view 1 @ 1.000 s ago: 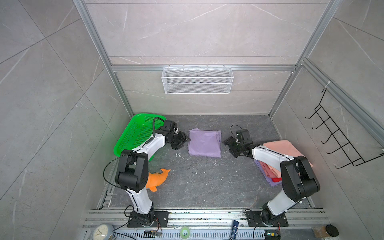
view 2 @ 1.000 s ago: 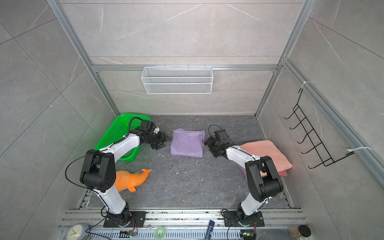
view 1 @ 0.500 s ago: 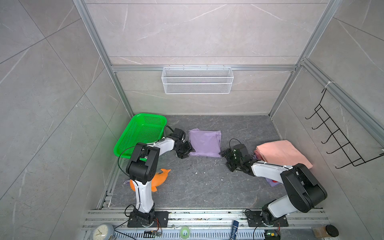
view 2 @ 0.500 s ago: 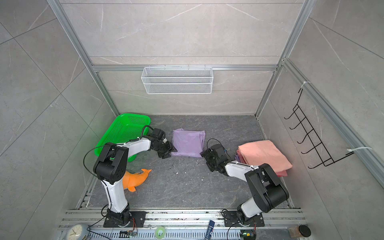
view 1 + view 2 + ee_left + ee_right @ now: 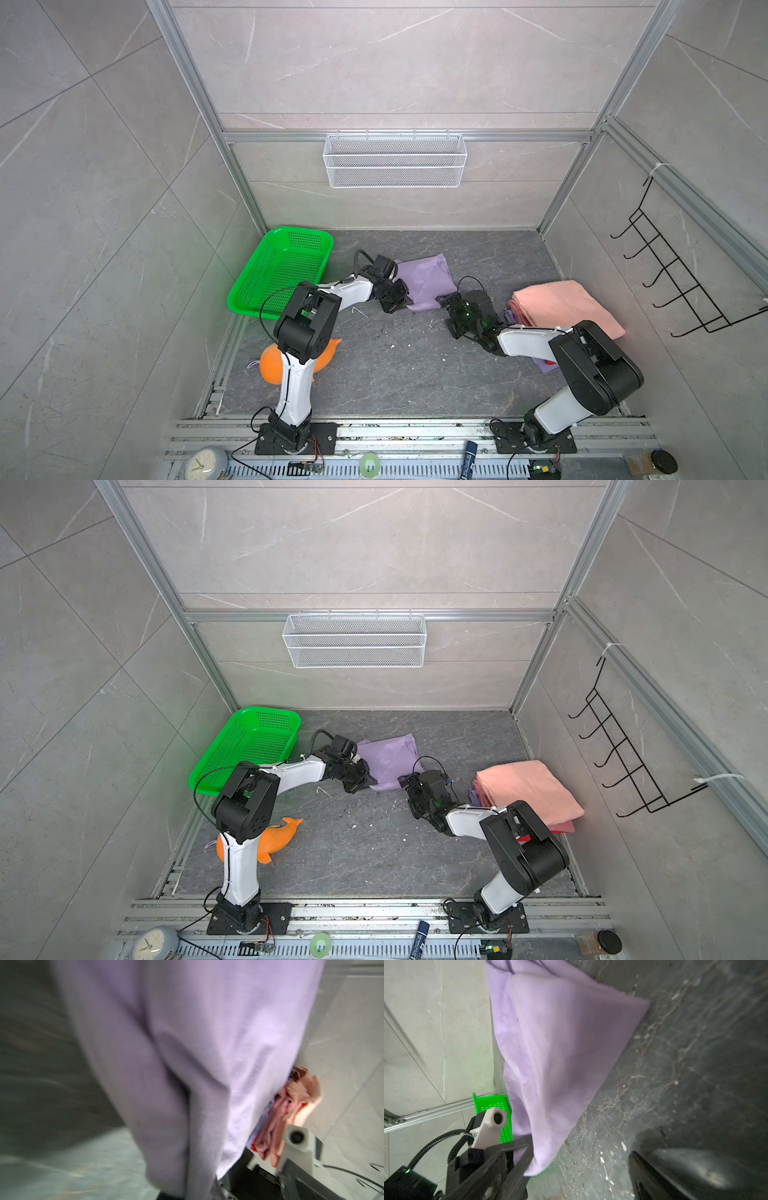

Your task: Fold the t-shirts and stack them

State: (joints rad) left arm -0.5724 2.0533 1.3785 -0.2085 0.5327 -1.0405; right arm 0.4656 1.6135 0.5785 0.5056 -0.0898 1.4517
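**Left gripper pinches lilac shirt's corner while right stands empty**

The lilac-purple folded cloth t-shirt (image 5: 424, 276) (image 5: 386, 758) lies mid-table toward the back wall on the dark grey marbled tabletop (image 5: 395, 374). The left gripper (image 5: 398, 300) (image 5: 360, 781) is clamped on its near left corner; the right wrist view shows the black fingers (image 5: 523, 1147) nipping the cloth. Just beside the near right corner, the right gripper (image 5: 448, 315) (image 5: 409, 793) has its jaws spread wide, holding nothing. Against the right wall sits a stack topped by a salmon-pink folded t-shirt (image 5: 565, 305) (image 5: 528, 789), with red and lilac edges beneath. A green perforated plastic basket (image 5: 286, 266) occupies the back left corner, and an orange plush dolphin (image 5: 278, 839) lies beside the left arm.
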